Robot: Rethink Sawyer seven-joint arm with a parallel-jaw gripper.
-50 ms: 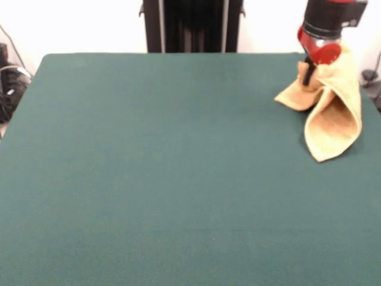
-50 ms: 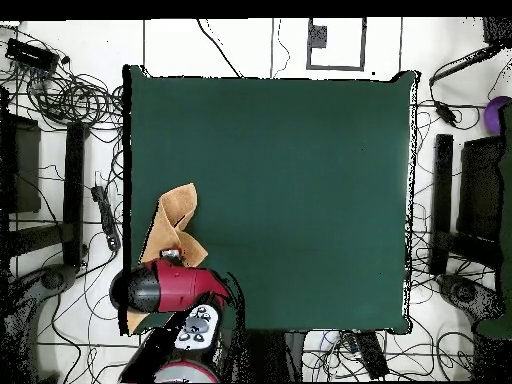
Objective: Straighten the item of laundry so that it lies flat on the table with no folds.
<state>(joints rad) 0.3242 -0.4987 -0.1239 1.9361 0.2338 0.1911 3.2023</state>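
The item of laundry point(image 1: 336, 113), a mustard-orange towel, is bunched and folded at the table's point(image 1: 166, 167) far right corner in the front view. Its top is lifted off the cloth, and its lower fold trails down to rest on the table. My gripper point(image 1: 309, 74) is shut on the raised top of the towel, with one black finger showing against the fabric. From overhead, the towel point(image 2: 172, 225) lies along the left edge of the table point(image 2: 300, 180). There the red arm covers the gripper point(image 2: 170, 258) and the towel's near end.
The towel sits close to the table's side edge and corner. The green surface stretches wide toward the other side. Cables point(image 2: 70, 95) and dark equipment point(image 2: 470, 200) surround the table on the floor.
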